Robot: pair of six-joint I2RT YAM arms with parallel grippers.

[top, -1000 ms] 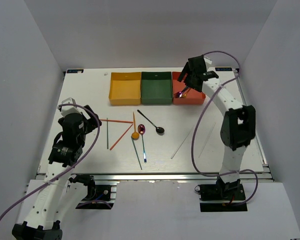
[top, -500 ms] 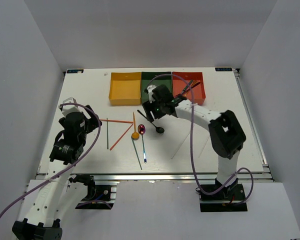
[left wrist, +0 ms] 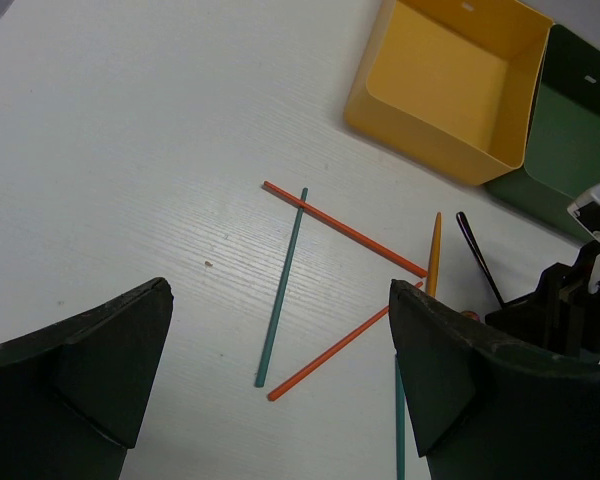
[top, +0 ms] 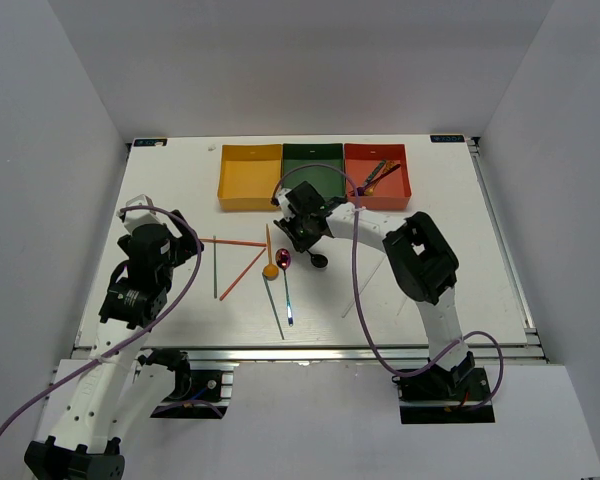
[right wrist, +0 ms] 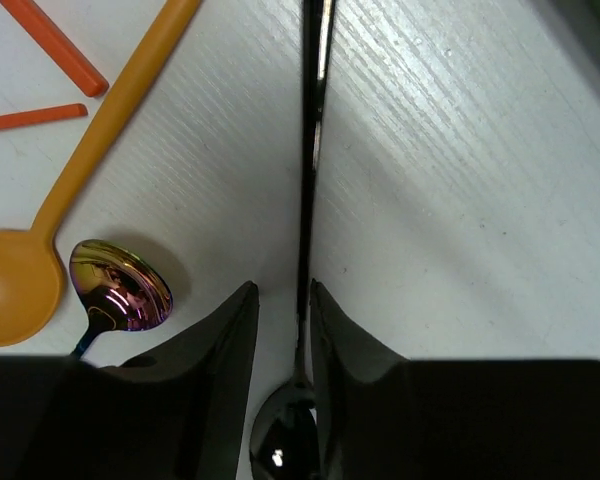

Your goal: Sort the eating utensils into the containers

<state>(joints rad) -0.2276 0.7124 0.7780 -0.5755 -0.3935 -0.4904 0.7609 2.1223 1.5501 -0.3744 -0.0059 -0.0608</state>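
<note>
— How are my arms sitting?

— Your right arm is stretched far across to the left, elbow folded, with the wrist pointing down in front of the dark green tray. Your right gripper is low over the table, jaws a narrow way apart, straddling the handle of the black spoon. Your left arm is bent up on its own side. Your left gripper is spread wide above the grey-green chopstick, with nothing between the fingers.

— And the spoon?

— It lies flat on the white surface, with a thin glossy handle and its bowl toward your wrist camera. White shows between the handle and one finger. Whether the other finger touches it, I can't tell. Just beside it lie the orange spoon and a purple iridescent spoon, their bowls close together. The red-orange tray holds a few pieces.
</note>
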